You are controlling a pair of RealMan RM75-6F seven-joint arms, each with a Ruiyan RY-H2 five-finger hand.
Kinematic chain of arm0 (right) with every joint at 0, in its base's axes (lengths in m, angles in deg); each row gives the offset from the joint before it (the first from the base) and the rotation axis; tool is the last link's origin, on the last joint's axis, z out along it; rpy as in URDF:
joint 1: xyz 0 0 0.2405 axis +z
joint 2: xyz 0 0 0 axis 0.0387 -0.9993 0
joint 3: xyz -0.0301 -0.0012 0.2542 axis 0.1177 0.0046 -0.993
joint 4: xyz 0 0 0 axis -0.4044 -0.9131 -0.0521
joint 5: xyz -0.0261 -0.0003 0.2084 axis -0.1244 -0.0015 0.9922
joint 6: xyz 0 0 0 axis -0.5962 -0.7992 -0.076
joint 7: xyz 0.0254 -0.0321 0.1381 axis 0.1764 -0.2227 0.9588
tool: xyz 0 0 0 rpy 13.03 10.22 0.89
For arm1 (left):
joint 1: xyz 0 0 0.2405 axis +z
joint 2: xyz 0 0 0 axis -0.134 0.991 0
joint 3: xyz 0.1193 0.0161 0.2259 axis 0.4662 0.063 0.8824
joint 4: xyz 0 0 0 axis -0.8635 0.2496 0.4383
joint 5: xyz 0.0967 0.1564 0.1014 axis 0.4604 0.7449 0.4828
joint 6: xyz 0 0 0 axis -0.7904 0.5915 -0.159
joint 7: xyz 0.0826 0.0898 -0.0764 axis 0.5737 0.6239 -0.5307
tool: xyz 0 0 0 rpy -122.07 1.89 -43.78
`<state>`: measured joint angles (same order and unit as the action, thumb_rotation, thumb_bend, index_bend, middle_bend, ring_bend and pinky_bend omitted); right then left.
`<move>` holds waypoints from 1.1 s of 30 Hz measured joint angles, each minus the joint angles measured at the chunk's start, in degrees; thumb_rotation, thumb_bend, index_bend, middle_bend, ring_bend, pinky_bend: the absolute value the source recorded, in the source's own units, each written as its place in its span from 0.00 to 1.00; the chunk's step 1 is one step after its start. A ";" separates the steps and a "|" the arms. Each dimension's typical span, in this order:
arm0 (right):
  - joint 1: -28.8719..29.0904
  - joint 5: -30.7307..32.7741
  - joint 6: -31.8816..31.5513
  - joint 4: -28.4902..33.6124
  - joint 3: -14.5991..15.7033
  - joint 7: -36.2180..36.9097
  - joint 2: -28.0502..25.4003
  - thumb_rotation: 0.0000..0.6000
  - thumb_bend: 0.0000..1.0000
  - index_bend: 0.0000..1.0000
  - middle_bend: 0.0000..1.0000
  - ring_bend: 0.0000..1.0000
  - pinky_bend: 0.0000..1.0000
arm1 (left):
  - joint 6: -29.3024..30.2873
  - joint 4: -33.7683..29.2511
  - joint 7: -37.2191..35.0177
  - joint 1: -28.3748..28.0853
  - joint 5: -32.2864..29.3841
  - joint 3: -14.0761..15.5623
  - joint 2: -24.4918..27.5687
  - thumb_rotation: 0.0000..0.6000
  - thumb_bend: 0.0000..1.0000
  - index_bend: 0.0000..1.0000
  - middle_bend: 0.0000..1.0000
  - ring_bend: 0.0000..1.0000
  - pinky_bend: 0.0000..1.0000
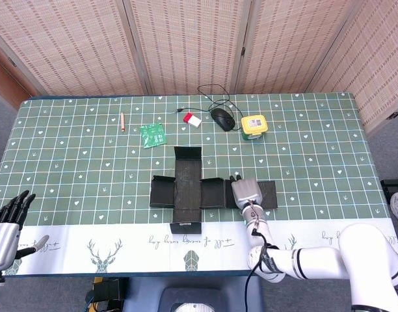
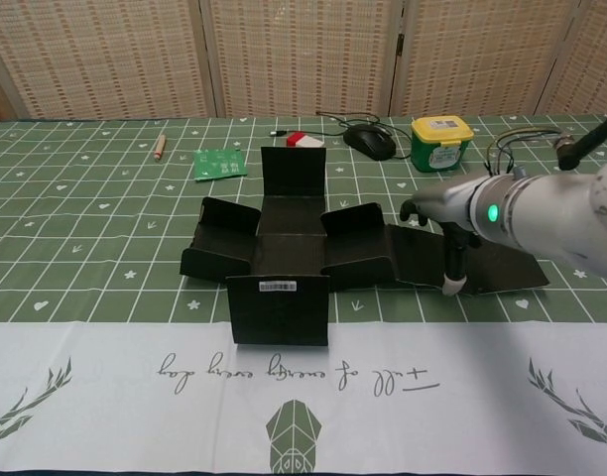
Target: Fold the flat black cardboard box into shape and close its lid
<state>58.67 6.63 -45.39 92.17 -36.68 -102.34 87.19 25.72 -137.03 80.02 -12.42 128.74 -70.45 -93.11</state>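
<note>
right hand [image 1: 246, 193] over the long right flap of the black cardboard box [image 1: 186, 192], lying unfolded mid-bench, one finger [image 2: 453, 281] pressing down, grip otherwise unclear; likely light, stiff along creases, slick-faced, best taken by flap edges near the fold lines.

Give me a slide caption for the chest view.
Right hand presses a fingertip on the right flap of the flat black cardboard box on the green table.
</note>
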 measured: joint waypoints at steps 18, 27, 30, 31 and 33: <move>1.82 1.10 0.17 -3.92 0.50 -2.60 3.00 1.00 0.06 0.10 0.21 0.76 0.91 | -1.09 1.11 -0.57 -0.86 0.23 -0.19 -0.29 1.00 0.16 0.06 0.06 0.09 0.18; 1.32 -2.66 0.00 -3.37 1.32 -1.37 3.10 1.00 0.16 0.21 0.30 0.79 0.91 | -4.43 4.74 -5.46 -5.75 2.03 -2.00 -2.88 1.00 0.16 0.25 0.17 0.26 0.26; 0.93 -3.69 0.41 -3.06 1.57 -0.67 2.71 1.00 0.17 0.22 0.31 0.79 0.91 | -6.14 7.49 -7.21 -8.10 2.52 -2.82 -4.57 1.00 0.16 0.32 0.25 0.35 0.34; 0.80 -4.00 0.55 -2.97 1.64 -0.39 2.58 1.00 0.17 0.22 0.32 0.79 0.91 | -7.11 8.76 -7.87 -9.16 2.65 -3.10 -5.33 1.00 0.16 0.32 0.25 0.36 0.35; 0.49 -4.66 0.94 -2.78 1.72 0.37 2.26 1.00 0.17 0.23 0.32 0.79 0.91 | -8.48 10.69 -8.55 -10.76 2.93 -3.48 -6.57 1.00 0.16 0.33 0.27 0.41 0.39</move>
<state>59.16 1.97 -44.46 89.40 -34.96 -101.97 89.45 17.24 -126.34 71.48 -23.19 131.67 -73.93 -99.68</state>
